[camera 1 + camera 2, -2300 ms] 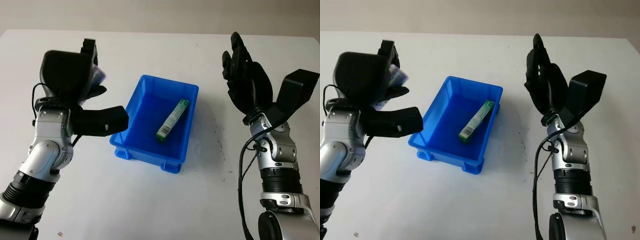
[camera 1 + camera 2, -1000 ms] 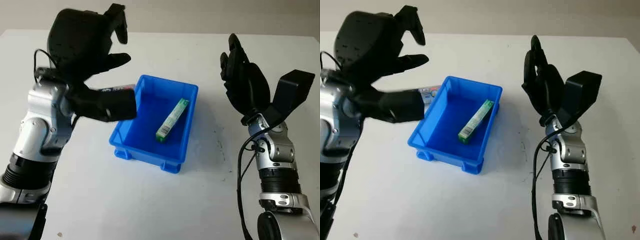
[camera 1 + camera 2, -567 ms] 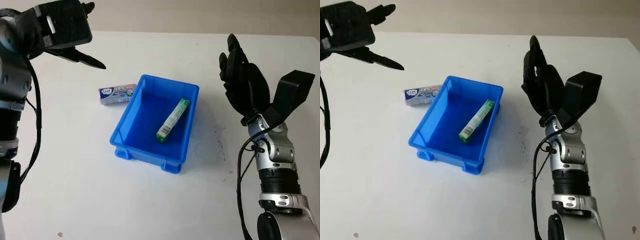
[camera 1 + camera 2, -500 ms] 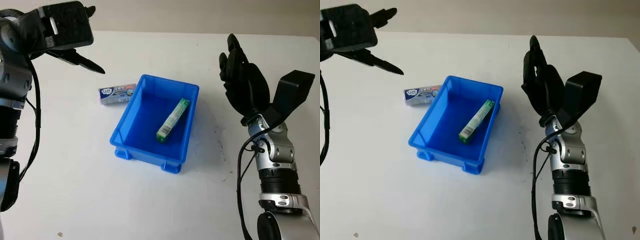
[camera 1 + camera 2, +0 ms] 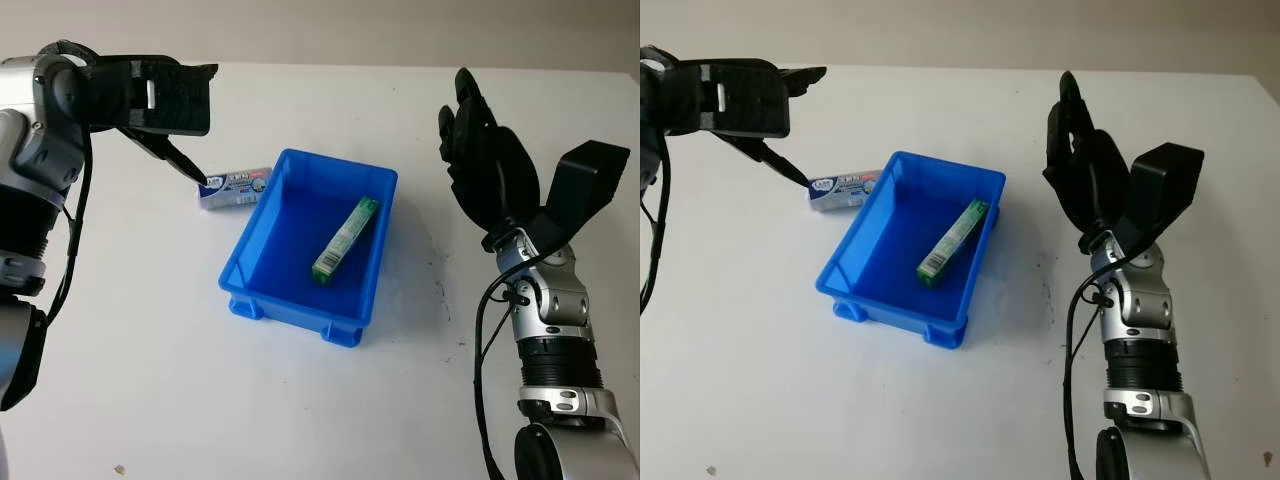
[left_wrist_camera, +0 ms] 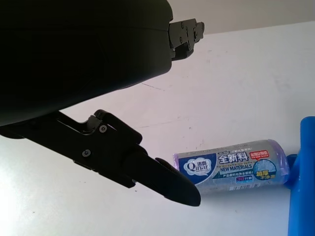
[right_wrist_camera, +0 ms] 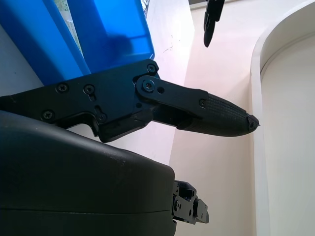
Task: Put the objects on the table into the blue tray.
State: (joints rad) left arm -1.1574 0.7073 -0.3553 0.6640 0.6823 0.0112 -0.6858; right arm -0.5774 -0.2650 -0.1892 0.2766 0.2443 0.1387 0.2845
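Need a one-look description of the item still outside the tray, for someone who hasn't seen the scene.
Find the blue tray in the middle of the white table. Against its outer wall on the robot's left, near the far corner, lies a small packet, with the open left hand close by. Unlike the green box inside the tray, it is pale purple with a blue-and-white label.

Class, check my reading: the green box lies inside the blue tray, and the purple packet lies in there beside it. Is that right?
Not quite. The green box is inside the blue tray, but the purple packet lies on the table outside it, against its far-left corner, as the left eye view shows.
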